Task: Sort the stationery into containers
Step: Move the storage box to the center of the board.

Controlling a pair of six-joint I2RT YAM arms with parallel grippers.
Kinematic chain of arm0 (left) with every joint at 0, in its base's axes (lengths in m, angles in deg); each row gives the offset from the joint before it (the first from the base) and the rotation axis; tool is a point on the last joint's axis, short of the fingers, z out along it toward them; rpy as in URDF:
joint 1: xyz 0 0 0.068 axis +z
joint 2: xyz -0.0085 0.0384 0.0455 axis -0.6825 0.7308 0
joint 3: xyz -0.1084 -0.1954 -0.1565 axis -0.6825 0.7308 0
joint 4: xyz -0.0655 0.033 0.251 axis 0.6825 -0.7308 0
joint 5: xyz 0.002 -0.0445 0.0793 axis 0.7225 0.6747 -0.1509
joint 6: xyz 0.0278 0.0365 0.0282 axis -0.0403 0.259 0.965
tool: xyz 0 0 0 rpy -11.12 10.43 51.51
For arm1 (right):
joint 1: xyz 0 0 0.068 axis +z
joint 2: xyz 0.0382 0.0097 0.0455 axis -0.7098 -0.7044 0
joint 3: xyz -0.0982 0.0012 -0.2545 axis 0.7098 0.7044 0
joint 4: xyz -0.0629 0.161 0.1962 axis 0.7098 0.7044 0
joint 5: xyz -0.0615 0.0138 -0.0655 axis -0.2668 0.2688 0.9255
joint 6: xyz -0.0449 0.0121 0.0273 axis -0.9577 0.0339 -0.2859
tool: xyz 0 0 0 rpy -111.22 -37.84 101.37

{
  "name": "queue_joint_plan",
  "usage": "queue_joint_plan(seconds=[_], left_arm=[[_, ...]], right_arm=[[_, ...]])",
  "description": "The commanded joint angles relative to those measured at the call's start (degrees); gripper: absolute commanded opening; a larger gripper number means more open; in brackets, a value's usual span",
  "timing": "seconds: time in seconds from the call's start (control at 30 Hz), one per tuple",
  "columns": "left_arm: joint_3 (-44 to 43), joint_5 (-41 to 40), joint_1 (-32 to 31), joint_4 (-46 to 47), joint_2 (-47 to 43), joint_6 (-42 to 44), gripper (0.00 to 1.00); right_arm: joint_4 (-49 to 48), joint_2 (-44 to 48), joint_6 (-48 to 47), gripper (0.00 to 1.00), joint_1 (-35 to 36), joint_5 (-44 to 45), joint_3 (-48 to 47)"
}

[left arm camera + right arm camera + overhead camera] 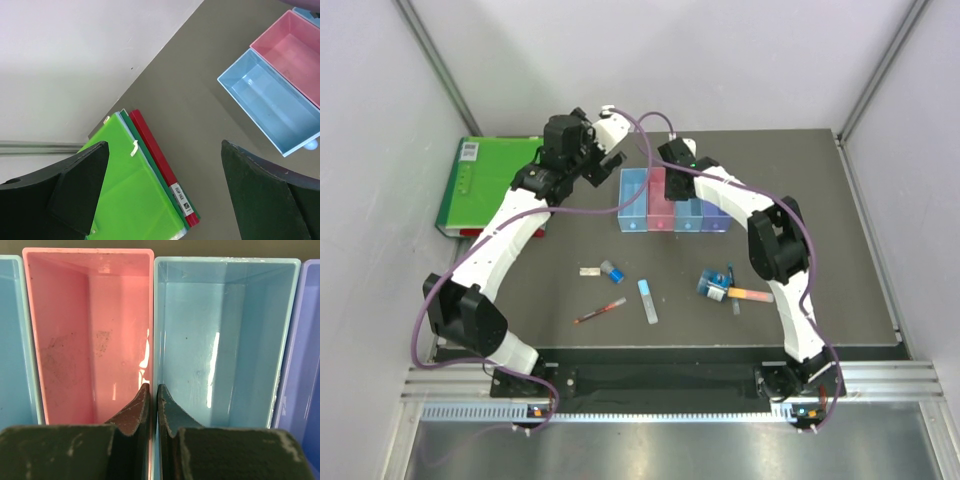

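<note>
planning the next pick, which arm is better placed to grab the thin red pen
Left. The red pen lies on the left arm's side of the table, and its jaws are open and empty. The right arm's jaws are shut over the bins.

A green binder [485, 190] lies flat at the far-left corner of the dark table [850, 260].

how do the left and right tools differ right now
The left tool is wide open; the right tool is shut. The left tool hangs near the green binder; the right tool lines up with the wall between the pink bin and a light blue bin. The left holds nothing; the right grips the adjoining walls of those two bins.
</note>
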Motion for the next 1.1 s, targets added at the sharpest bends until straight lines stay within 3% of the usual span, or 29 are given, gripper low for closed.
queue_joint_plan(seconds=[0.0, 0.17, 0.27, 0.3, 0.47, 0.7, 0.87, 0.97, 1.07], left_arm=[[0.3, -1.9, 0.2, 4.8, -2.2, -2.1, 0.99], [1.6, -5.7, 0.3, 8.4, -2.8, -3.3, 0.99], [3.0, -7.0, 0.4, 11.2, -3.7, -3.4, 0.99], [3.2, -7.2, 0.3, 11.6, -3.9, -3.3, 0.99], [3.4, -7.5, 0.4, 11.7, -3.8, -3.0, 0.99], [3.8, -7.2, 0.3, 11.9, -4.1, -3.5, 0.99], [6.2, -7.3, 0.4, 13.4, -4.8, -2.6, 0.99], [10.9, -7.3, 0.4, 16.6, -6.5, -1.6, 0.99], [13.6, -6.6, 0.5, 17.0, -7.6, -2.1, 0.99]], right_arm=[[-5.1, -2.2, -0.6, 0.00, -1.1, 0.6, -2.0], [-5.7, -1.7, -1.2, 0.03, -1.1, 0.3, -2.0], [-5.9, -1.4, -1.6, 0.12, -1.1, 0.0, -2.0], [-5.9, -1.3, -1.9, 0.21, -1.1, 0.0, -2.0], [-6.1, -0.7, -2.1, 0.38, -1.2, 0.1, -1.7], [-6.6, 0.3, -3.9, 0.73, -0.9, 2.0, -1.7], [-8.4, 3.3, -7.3, 0.84, -0.8, 1.1, -1.7], [-11.7, 7.0, -10.9, 0.99, -1.0, -2.1, 0.1], [-13.1, 10.6, -13.7, 1.00, -1.2, -7.1, 0.7]])
